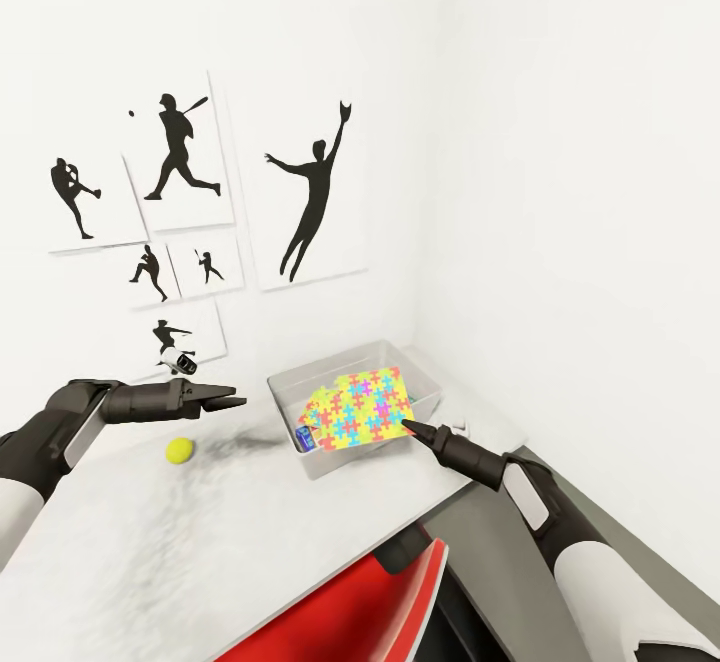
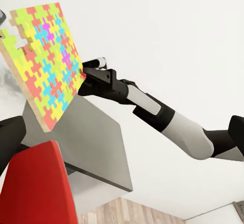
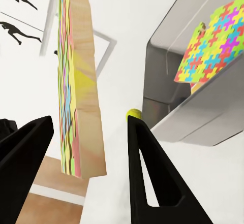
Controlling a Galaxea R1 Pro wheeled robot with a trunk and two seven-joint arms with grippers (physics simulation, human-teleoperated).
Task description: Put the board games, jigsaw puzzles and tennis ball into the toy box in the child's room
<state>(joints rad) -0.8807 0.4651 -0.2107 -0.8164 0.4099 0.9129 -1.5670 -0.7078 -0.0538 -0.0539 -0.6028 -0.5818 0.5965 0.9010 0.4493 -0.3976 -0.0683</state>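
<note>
Over the front of the light grey toy box [image 1: 432, 389] hangs a tilted jigsaw puzzle [image 1: 365, 407] [image 2: 46, 61], and my right gripper [image 1: 410, 429] [image 2: 86, 74] [image 3: 91, 121] is shut on its lower corner. In the right wrist view I see this puzzle [image 3: 81, 82] edge-on between the fingers. A second jigsaw puzzle [image 3: 213, 41] leans inside the toy box [image 3: 168, 61]. A blue board game [image 1: 305, 437] lies in the box. The tennis ball [image 1: 180, 450] [image 3: 133, 114] rests on the table [image 1: 150, 542]. My left gripper [image 1: 228, 399] hovers open above and just right of the ball.
A red chair [image 1: 350, 602] [image 2: 35, 183] stands at the table's front edge. The lower dark grey desk section [image 1: 480, 542] [image 2: 86, 132] runs under my right arm. Sports silhouette pictures [image 1: 180, 152] hang on the wall behind, and the box sits near the room corner.
</note>
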